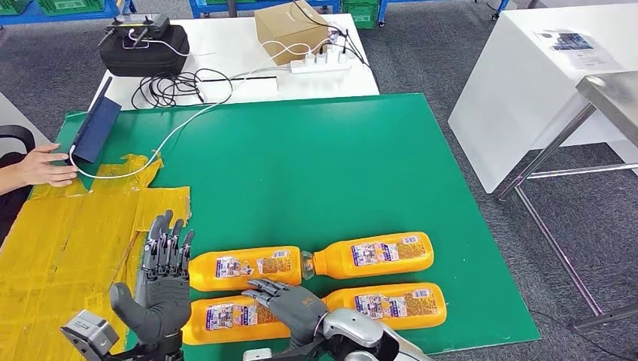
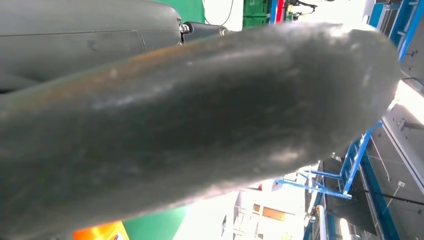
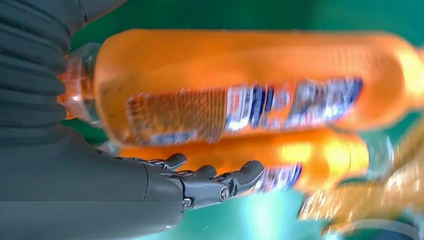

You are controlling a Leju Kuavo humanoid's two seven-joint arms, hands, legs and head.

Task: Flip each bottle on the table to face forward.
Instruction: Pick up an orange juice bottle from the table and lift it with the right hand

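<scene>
While all four bottles lie label-up, right hand point(image 1: 290, 301) moves fingers-apart over the near-left bottle point(image 1: 226, 316); left hand point(image 1: 162, 289) beside it, spread, empty.

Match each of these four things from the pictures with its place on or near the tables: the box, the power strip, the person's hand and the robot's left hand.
Things:
1. box
2. power strip
3. person's hand
4. left hand

Places:
A. on the yellow sheet, at the left edge of the head view
B. on the white table, just in front of the box
C. beside the left ends of the two left bottles
D. at the far side of the white table

Pairs: 1-D, 2-B, 3-A, 4-C
</scene>
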